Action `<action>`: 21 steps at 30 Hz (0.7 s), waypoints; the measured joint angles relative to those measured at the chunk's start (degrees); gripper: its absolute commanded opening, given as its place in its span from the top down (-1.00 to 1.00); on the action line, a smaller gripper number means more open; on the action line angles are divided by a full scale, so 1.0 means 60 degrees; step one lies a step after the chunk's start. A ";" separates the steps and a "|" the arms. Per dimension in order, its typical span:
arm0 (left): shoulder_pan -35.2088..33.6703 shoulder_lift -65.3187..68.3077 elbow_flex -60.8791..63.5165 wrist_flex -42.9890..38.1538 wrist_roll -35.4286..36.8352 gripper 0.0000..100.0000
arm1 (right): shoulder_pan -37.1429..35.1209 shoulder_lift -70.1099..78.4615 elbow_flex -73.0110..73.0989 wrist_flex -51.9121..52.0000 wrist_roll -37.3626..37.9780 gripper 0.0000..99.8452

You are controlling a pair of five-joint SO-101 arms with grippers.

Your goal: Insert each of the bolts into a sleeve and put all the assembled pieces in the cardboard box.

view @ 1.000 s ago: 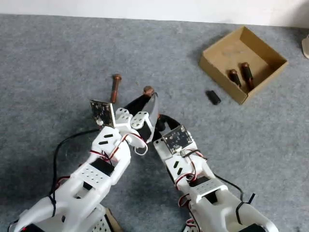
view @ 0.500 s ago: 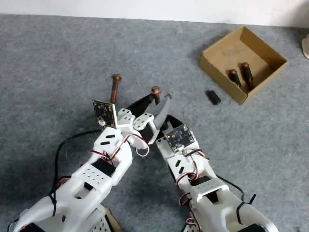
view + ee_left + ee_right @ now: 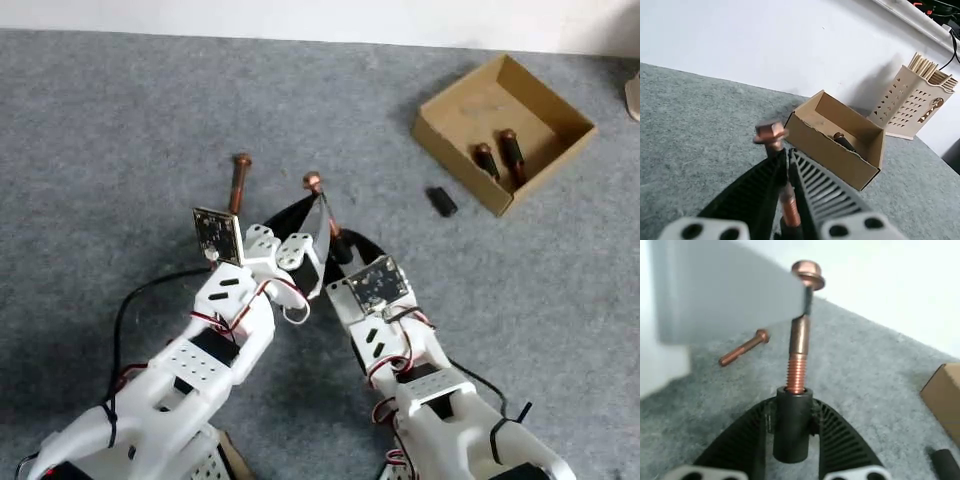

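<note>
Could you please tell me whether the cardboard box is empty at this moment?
No, the cardboard box holds two sleeved bolts lying side by side on its floor in the high view.

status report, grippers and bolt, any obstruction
Left gripper shut on copper-coloured hex-head bolt. Right gripper shut on black cylindrical sleeve, bolt tip in its mouth. Nothing blocking; spare bolt lies apart.

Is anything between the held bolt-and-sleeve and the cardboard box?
Nothing tall. A loose sleeve lies flat just short of the box, slightly off the direct line; a lifted carry of the bolt should likely clear it.
</note>
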 measured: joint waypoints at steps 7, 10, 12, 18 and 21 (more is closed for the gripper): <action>0.0147 0.0000 0.0000 0.0000 -0.0088 0.95 | 0.0147 0.0000 0.0000 -0.0073 0.0000 0.99; 0.0234 0.0000 0.0000 0.0000 -0.0103 0.95 | 0.0147 0.0000 0.0000 -0.0205 0.0000 0.99; 0.0220 0.0000 0.0000 0.0000 -0.0103 0.95 | 0.0147 0.0000 0.0000 -0.0234 0.0000 0.99; 0.0264 0.0000 0.0000 0.0000 -0.0103 0.95 | 0.0352 0.0000 0.0000 -0.0249 0.0000 0.99; 0.0381 0.0000 0.0000 0.0000 -0.0103 0.95 | 0.0689 0.0000 0.0000 -0.0249 0.0000 0.99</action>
